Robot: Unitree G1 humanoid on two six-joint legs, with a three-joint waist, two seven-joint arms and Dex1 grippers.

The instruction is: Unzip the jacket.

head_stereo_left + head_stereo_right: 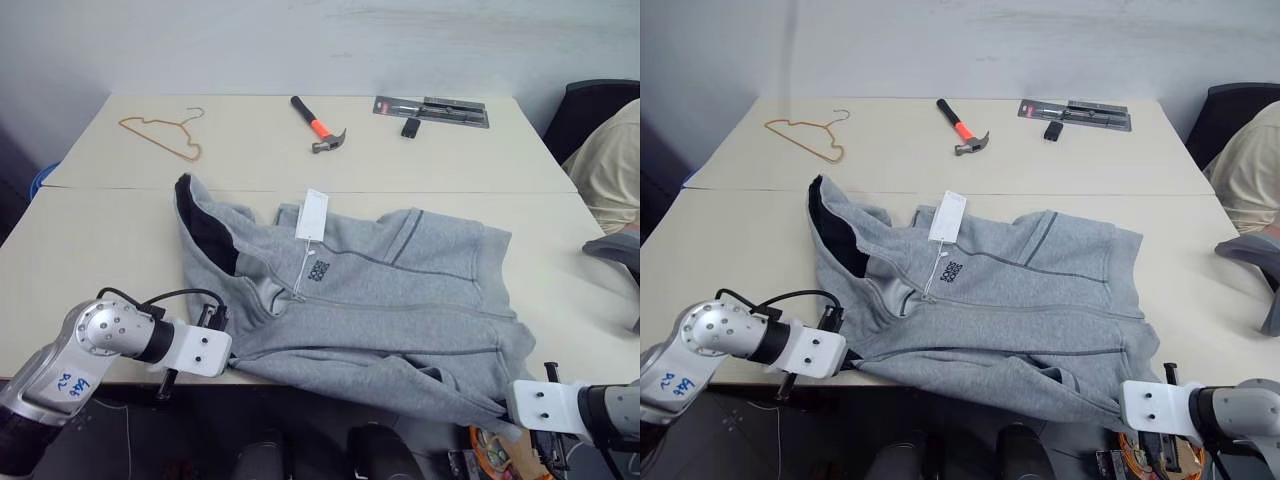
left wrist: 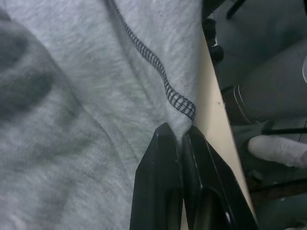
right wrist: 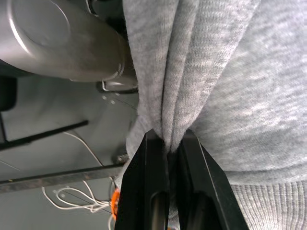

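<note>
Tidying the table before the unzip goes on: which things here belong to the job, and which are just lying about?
Belongs to the job:
jacket, left claw and right claw, each shut on its fabric

Lying about:
hanger
hammer
tool pack
small black item beside the pack

Light-grey jacket (image 1: 400, 300), navy collar lining; white tag (image 1: 312, 215); orange-handled hammer (image 1: 318, 125).

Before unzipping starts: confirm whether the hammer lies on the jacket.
No, the hammer lies on bare table beyond the jacket, apart from it.
</note>
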